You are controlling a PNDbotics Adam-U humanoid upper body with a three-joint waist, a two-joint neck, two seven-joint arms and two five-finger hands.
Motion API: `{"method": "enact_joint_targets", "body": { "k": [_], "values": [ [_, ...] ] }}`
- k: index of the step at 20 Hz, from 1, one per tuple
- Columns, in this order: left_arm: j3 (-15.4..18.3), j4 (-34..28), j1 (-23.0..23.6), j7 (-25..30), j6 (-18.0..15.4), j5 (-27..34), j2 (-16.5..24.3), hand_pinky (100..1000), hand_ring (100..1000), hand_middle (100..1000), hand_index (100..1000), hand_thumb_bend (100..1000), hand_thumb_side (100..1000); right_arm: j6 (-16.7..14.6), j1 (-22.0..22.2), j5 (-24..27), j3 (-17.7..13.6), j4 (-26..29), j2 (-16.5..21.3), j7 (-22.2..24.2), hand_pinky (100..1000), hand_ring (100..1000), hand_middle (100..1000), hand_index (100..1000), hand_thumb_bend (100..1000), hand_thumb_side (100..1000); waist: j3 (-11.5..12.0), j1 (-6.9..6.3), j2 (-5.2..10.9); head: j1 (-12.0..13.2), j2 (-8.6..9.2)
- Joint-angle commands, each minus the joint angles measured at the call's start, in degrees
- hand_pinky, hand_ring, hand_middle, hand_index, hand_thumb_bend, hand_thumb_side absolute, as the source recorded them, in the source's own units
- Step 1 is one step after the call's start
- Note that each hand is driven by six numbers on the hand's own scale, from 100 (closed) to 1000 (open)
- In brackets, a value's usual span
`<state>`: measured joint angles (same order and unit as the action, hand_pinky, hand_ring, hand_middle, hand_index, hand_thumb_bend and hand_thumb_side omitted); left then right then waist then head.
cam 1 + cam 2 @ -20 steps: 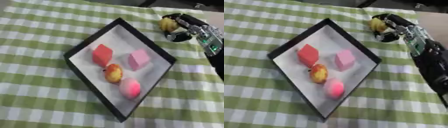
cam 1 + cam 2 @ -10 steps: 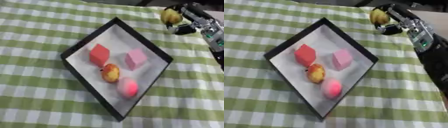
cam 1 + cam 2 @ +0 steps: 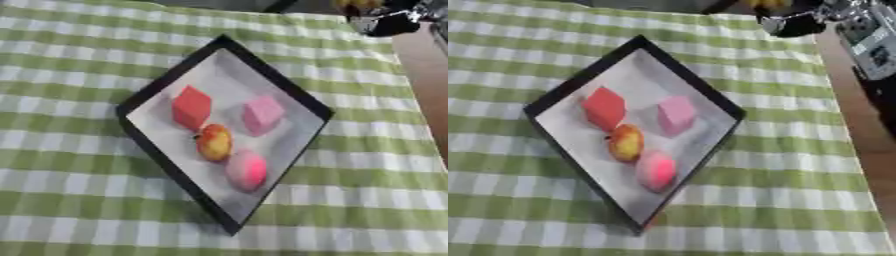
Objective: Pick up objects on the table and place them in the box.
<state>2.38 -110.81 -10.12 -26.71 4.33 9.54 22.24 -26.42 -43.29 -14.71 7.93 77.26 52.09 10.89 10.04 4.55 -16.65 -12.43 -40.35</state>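
Right hand [image 3: 802, 22] is up at the top edge of both views, beyond and well to the right of the box [image 3: 710, 102], and only partly in frame. A yellow object [image 3: 767, 3] shows at its upper side, mostly cut off by the frame edge; fingers look curled round it, so I read it as clamped on that piece, though the frame cuts off most of the contact. Left hand not visible in either view. Below and to the left of the hand, the box already holds a red block [image 3: 192, 106], a pink block [image 3: 262, 114], a yellow-red fruit [image 3: 215, 142] and a pink round piece [image 3: 247, 169], all resting on the white floor inside the black rim. Checked cloth [image 3: 70, 55] shows no other loose items that I can see. Step in hand, as I judge it: carry phase of the yellow object, lifted and off the table. Next move calls for bringing the hand down and leftward over the open floor near the box's far corner, clear of the pink block, then uncurling the fingers low enough that the piece doesn't roll over the rim.
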Motion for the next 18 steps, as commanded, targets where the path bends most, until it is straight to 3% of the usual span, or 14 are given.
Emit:
{"method": "enact_joint_targets", "body": {
  "k": [1, 5, 10, 14, 18],
  "values": [
    [1.24, -0.5, -0.05, -1.01, -0.22, -0.63, 1.7, 757, 723, 733, 768, 360, 673, -2.9, -0.79, 3.41, 2.18, 5.9, 4.11, -0.13, 730, 711, 660, 770, 100, 100, -0.39, -1.17, 2.41, 0.34, -0.61],
    [2.17, -0.73, -0.3, -1.94, -0.48, -1.0, 1.89, 757, 723, 733, 768, 366, 655, -5.69, 1.2, 7.28, 1.9, 12.21, 5.2, 1.22, 725, 703, 656, 762, 100, 100, -0.49, -1.43, 3.21, -0.12, -0.82],
    [4.19, -0.57, 0.6, -4.2, -0.85, -1.89, 3.08, 758, 724, 734, 769, 372, 641, -9.42, -1.0, 11.6, 7.35, 19.33, 0.08, 5.22, 722, 703, 653, 760, 100, 100, -2.38, -2.16, 5.25, 1.52, -2.41],
    [4.79, -0.3, 1.87, -4.8, -0.95, -2.48, 3.83, 758, 725, 734, 770, 375, 637, -7.33, 2.01, 11.53, 9.52, 24.98, -4.97, 8.69, 728, 717, 654, 766, 100, 100, -3.87, -2.23, 6.42, 4.37, -3.63],
    [5.24, -0.27, 2.5, -5.29, -1.06, -2.89, 4.23, 758, 725, 734, 770, 377, 635, -3.46, 4.69, 7.82, 12.55, 31.04, -6.93, 12.64, 726, 725, 654, 770, 100, 100, -4.39, -2.3, 6.85, 6.76, -3.76]
  ]
}}
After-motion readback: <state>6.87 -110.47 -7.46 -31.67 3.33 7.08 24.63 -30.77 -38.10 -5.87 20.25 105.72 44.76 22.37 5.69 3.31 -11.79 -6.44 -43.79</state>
